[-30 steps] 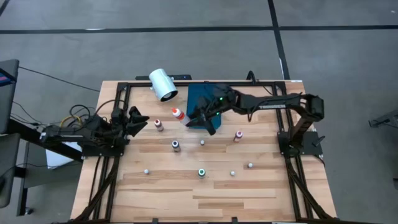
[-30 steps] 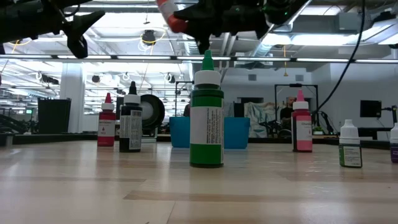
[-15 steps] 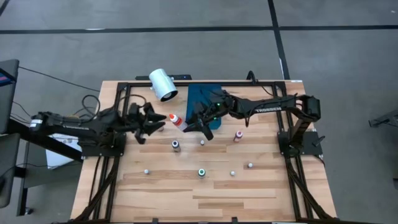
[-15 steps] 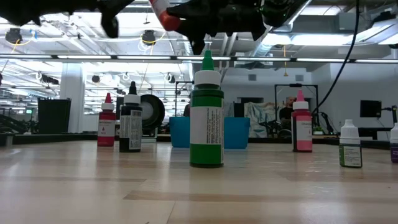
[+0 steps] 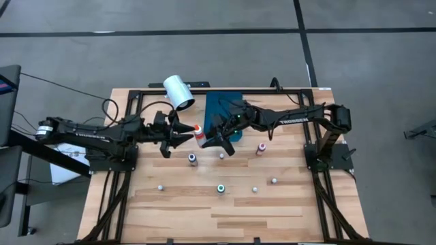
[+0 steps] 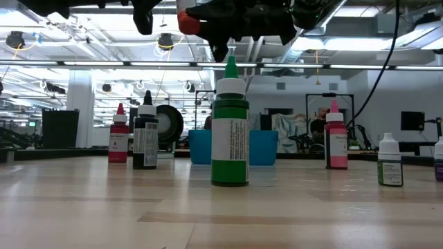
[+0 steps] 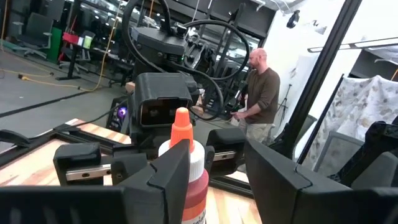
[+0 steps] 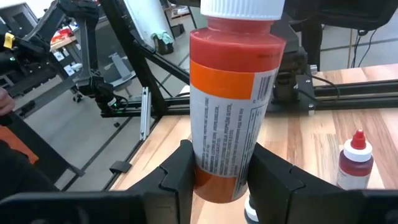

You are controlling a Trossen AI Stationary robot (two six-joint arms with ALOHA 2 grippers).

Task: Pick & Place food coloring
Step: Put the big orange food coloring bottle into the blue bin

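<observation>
red food coloring bottle (image 5: 199, 135) aloft mid-table, clamped at its body in right pincer (image 5: 216, 136); left pincer (image 5: 178, 134) part open just short of it; likely light, rigid, slick label, so grip mid-body.

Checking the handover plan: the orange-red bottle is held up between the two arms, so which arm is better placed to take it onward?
Probably left. The right gripper grips the orange-red bottle by its body, and the part-open left gripper is just short of its top end, nearly in place to receive it.
</observation>
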